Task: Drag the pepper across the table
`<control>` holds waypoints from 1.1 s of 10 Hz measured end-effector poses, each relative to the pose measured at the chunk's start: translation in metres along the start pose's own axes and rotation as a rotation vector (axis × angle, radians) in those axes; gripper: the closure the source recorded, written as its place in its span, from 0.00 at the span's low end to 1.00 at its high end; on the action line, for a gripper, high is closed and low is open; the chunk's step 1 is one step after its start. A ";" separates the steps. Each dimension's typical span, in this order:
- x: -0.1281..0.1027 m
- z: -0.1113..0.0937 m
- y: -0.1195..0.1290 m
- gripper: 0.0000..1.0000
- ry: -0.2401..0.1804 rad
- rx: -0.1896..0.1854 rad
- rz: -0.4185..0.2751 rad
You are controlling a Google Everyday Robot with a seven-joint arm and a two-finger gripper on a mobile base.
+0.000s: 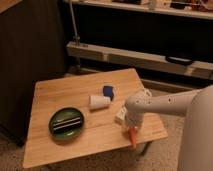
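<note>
- The orange pepper [133,138] lies at the table's [65,92] near right edge, its tip hanging over.
- My gripper [131,128] sits directly above it, touching; how the jaws stand I cannot tell.
- Left: a green plate [66,122].
- Farther back: a tipped white cup [99,101] and a blue object [108,91].

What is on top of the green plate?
Two dark bars lie across the green plate, side by side. The arm's tool is far away at the table's right edge, by the orange pepper.

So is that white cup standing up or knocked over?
Knocked over: the white cup lies on its side on the table, beside a blue object. The claw is at the pepper.
</note>
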 end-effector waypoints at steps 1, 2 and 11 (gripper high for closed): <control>-0.001 0.000 0.003 0.62 0.002 -0.001 0.000; -0.003 0.002 0.008 0.62 0.012 0.002 -0.005; 0.002 0.011 0.175 0.62 0.073 -0.103 -0.300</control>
